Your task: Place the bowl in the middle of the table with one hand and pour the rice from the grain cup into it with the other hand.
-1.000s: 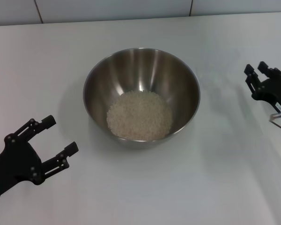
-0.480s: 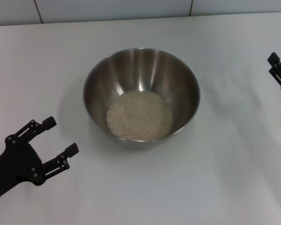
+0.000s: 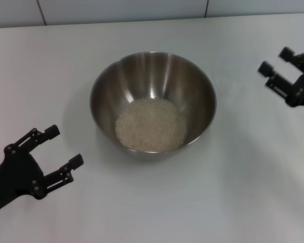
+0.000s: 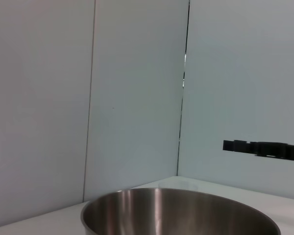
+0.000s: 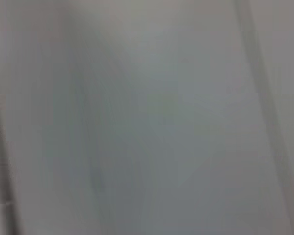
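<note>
A large round stainless-steel mixing bowl (image 3: 153, 104) with a shiny brushed inside stands upright at the centre of the plain white matte table (image 3: 157, 202), and a pale heap of small off-white rice grains (image 3: 151, 124) lies in its bottom, spread slightly toward the 6 o'clock side of the bowl's floor. Taking the bowl as the centre of the clock in the head view, the black two-finger left gripper (image 3: 62, 151) hangs at about 8 o'clock, near the bowl but apart from it, its jaws spread wide and released with nothing between them and its fingertips pointing toward the bowl. The black two-finger right gripper (image 3: 278, 66) sits at about 2 o'clock, well apart from the bowl and close to the edge of the view, its jaws likewise parted and empty. A strip of pale grey tiles with dark joints (image 3: 116, 10) runs along the 12 o'clock edge of the table. In the left wrist view the bowl's steel rim (image 4: 181, 211) fills the lower part, with pale wall panels (image 4: 137, 98) behind it and the right gripper showing as a thin black bar (image 4: 257, 148) farther off beyond the bowl. The right wrist view shows only a blurred pale grey surface, and nothing in it can be told apart.
</note>
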Tool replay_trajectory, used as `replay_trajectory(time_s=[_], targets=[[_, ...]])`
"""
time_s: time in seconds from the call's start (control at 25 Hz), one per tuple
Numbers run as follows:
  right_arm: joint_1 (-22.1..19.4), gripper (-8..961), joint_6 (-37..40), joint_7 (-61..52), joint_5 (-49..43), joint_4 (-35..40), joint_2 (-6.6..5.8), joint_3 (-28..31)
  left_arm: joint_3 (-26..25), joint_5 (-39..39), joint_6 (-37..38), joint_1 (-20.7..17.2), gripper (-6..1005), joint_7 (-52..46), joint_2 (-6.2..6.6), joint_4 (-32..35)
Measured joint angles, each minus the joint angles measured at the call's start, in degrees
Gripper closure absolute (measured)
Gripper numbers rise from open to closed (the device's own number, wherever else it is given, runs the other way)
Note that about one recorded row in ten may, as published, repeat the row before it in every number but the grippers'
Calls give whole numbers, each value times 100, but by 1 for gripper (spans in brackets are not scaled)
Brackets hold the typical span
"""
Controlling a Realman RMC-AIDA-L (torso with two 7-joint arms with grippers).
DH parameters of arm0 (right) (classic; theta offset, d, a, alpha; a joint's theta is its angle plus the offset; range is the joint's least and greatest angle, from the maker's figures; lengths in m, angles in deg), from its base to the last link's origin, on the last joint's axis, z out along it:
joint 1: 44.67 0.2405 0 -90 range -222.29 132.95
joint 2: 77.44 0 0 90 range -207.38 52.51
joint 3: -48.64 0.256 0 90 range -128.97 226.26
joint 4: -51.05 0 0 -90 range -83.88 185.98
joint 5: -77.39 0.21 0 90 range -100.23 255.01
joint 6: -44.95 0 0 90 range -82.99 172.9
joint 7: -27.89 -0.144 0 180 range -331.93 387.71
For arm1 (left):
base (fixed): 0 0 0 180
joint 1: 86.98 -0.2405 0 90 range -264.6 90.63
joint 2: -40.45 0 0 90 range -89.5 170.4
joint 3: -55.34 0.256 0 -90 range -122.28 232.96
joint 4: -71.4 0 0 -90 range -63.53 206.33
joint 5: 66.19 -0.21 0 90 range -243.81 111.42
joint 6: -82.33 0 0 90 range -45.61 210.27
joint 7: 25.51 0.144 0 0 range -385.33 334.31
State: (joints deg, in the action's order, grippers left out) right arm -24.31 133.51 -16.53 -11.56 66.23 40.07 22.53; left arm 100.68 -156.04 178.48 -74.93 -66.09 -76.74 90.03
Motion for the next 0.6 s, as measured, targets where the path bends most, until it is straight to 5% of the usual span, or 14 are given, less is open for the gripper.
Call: replay_trajectory(time_s=[0.08, 0.32, 0.6], targets=[[-3, 261, 321, -310, -41, 153, -174, -694, 0, -2, 1, 2, 155, -1, 11, 0], [36, 260, 817, -410, -522, 235, -372, -933, -7, -5, 10, 9, 155, -3, 24, 0], [178, 261, 1120, -720, -1422, 561, -425, -956, 1, -7, 36, 17, 155, -23, 44, 0]])
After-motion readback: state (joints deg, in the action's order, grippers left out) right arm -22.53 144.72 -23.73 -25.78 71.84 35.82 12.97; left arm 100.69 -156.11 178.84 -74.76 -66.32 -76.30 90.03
